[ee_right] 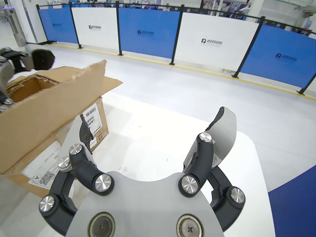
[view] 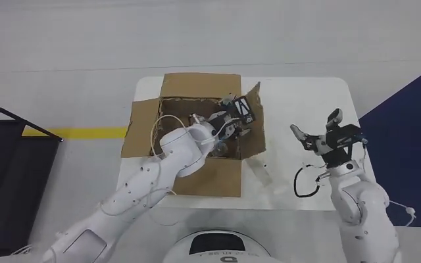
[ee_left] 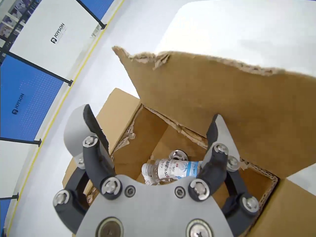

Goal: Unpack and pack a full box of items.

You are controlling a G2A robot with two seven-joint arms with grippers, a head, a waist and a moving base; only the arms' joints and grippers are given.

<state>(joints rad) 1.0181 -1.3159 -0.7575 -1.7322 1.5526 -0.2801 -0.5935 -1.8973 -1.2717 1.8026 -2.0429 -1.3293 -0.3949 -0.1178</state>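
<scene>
On the table (view: pixel 309 105), a box (ee_left: pixel 222 104) holds a bottle (ee_left: pixel 172 170) beneath left pincer (ee_left: pixel 150 117).

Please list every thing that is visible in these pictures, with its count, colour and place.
Table: one, white, under the box.
Cardboard box: one, brown, on the table, flaps open.
Plastic bottle: one, clear with white-blue label, lying inside the box.
Metal item: one, silver, in the box beside the bottle.
Fence panels: several, blue and white, across the floor.
Left gripper: one, grey-black, open, over the box's inside.
Right gripper: one, grey-black, open, over the table beside the box.
</scene>
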